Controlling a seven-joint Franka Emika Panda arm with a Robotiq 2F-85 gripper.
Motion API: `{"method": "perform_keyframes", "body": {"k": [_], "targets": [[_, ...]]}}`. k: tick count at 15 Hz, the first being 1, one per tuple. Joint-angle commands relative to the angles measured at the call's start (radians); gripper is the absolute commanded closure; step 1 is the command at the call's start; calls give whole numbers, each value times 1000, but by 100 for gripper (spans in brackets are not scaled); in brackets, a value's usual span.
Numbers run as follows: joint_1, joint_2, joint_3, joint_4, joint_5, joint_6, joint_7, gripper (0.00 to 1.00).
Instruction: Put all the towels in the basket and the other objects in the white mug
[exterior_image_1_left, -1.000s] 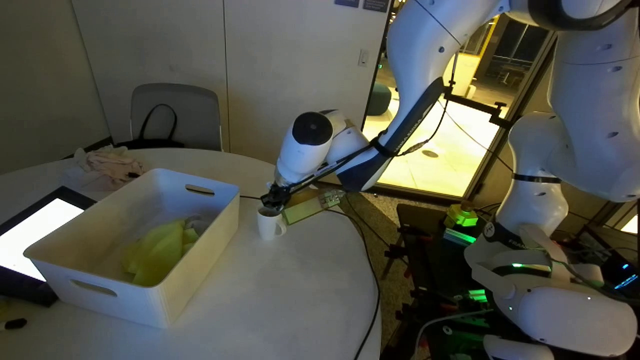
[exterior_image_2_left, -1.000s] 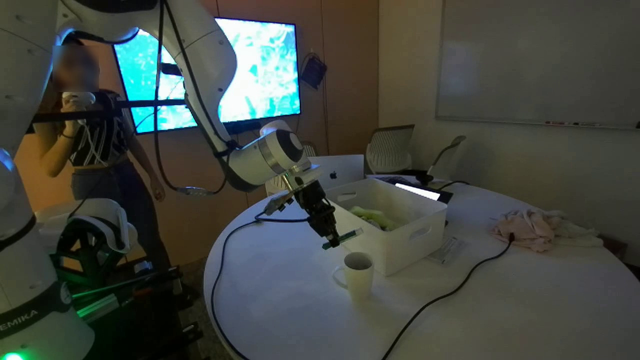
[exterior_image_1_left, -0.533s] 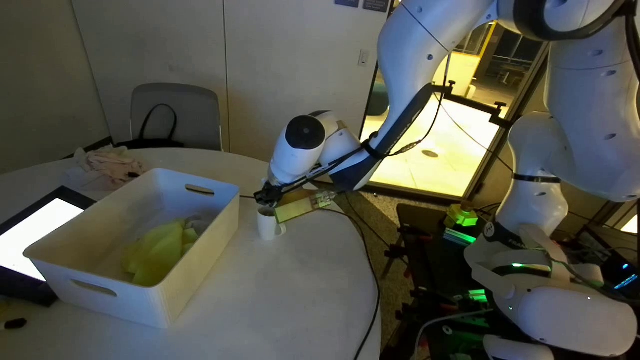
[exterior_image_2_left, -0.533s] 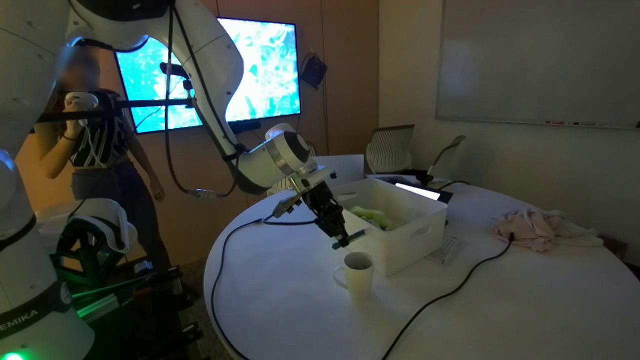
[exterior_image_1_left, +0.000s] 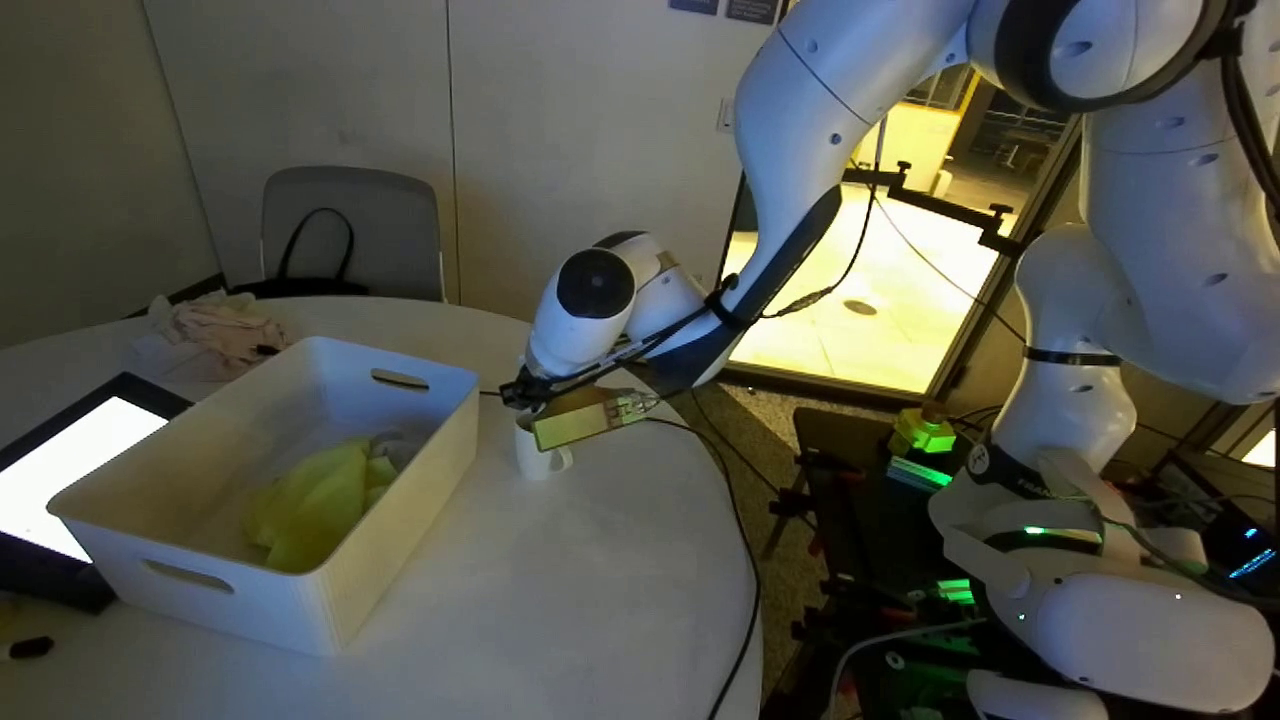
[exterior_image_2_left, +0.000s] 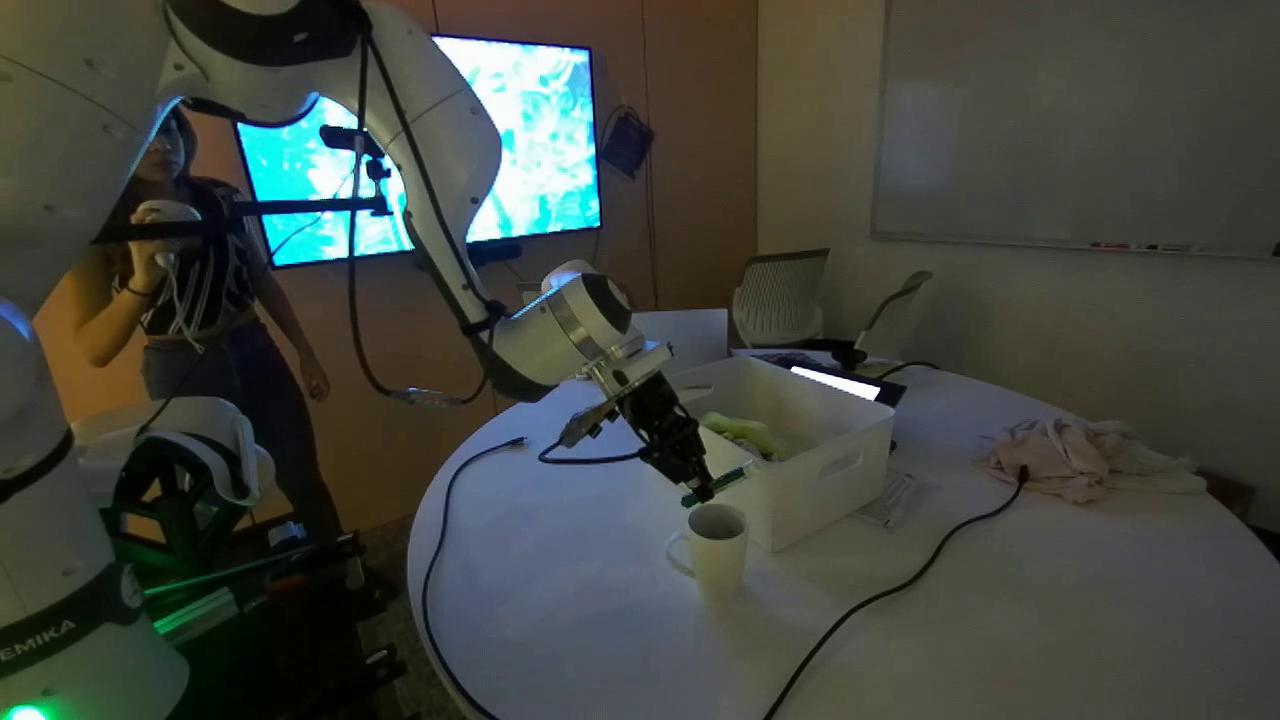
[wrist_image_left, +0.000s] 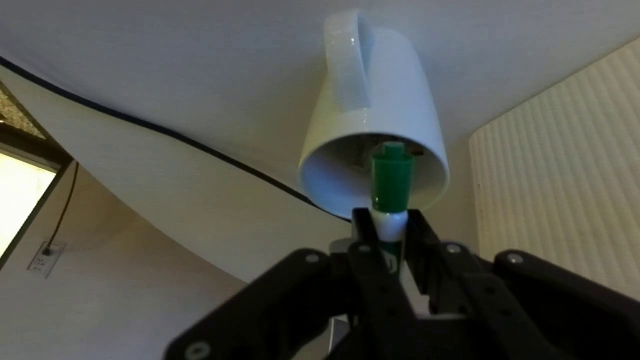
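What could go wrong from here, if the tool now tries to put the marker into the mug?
The marker is held slanted in the tool, so it might catch on the rim of the mug and fall to the table. The tool appears very near this rim; pressing lower could perhaps tip the mug. The basket stands close beside, so the tool may also bump its wall.

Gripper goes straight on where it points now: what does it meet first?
Most likely the white mug: the gripper, closed on a green marker, points obliquely down toward its mouth. Exactly where contact would come, depth leaves unclear.
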Motion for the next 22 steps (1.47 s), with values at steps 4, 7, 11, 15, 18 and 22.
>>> {"method": "perform_keyframes", "body": {"k": [4, 7, 11, 15, 18, 22], "targets": [[48, 74, -73, 60, -66, -5, 152, 95], [69, 92, -96, 66, -92, -8, 203, 95], [104, 115, -110, 77, -122, -27, 248, 95], [153, 119, -122, 75, -160, -56, 294, 95], [97, 77, -30, 71, -278, -144, 377, 95], [7, 27, 111, 43, -433, -306, 489, 94]]}}
